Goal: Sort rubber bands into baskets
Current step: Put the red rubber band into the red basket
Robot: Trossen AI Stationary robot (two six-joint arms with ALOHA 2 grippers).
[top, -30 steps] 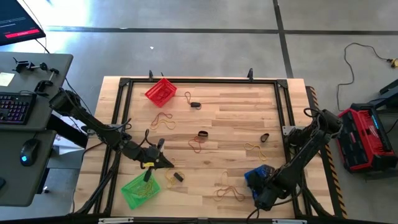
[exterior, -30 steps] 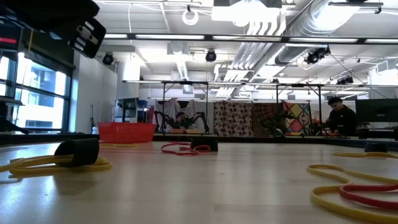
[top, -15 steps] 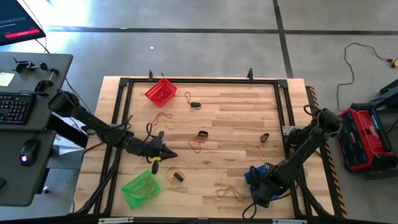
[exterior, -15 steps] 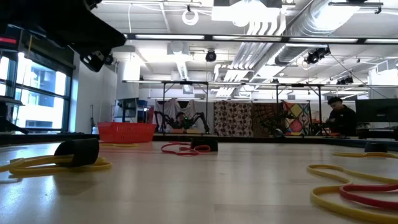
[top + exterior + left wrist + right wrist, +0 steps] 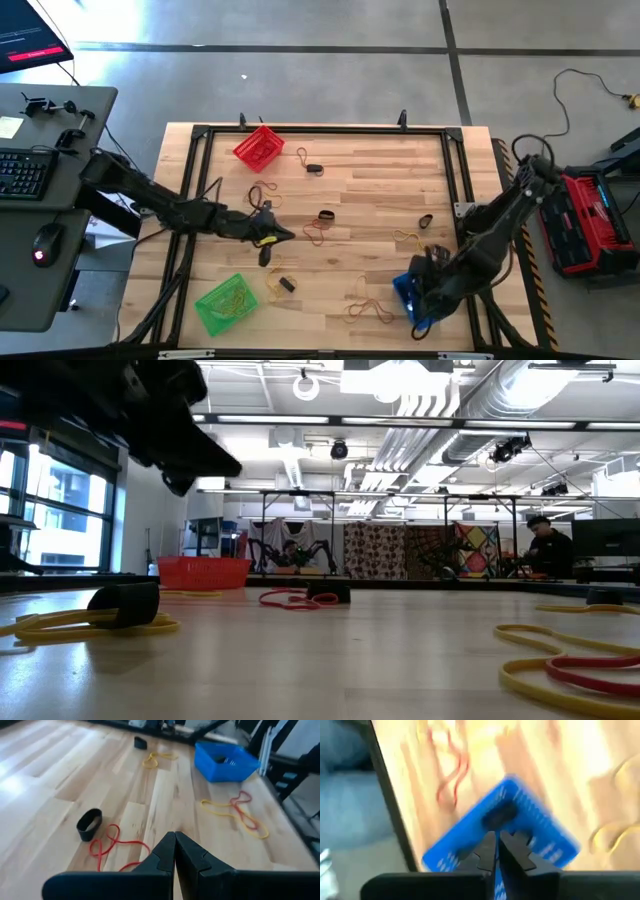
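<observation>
My left gripper [image 5: 278, 237] [image 5: 175, 845] hangs shut and holds nothing over the table's middle left, short of a black rubber band [image 5: 89, 824] and a red one [image 5: 117, 851]. My right gripper [image 5: 422, 290] [image 5: 495, 847] is shut and holds nothing above the blue basket [image 5: 408, 292] [image 5: 520, 820], in which a dark shape [image 5: 500, 815] lies. The green basket [image 5: 227, 303] holds yellow bands at the near left. The red basket [image 5: 259, 146] stands at the far left. More rubber bands lie loose on the wood [image 5: 408, 240] [image 5: 370, 308].
Loose bands lie at several spots: a black one [image 5: 425, 222], a black one [image 5: 315, 170] near the red basket, a black and yellow pair [image 5: 283, 286] beside the green basket. A black frame [image 5: 460, 180] rims the table. A person [image 5: 548, 545] is in the room far behind.
My left gripper has swung from above the green basket toward the table's middle and far side, staying shut. My right gripper has risen above the blue basket and gone a little toward the far edge.
</observation>
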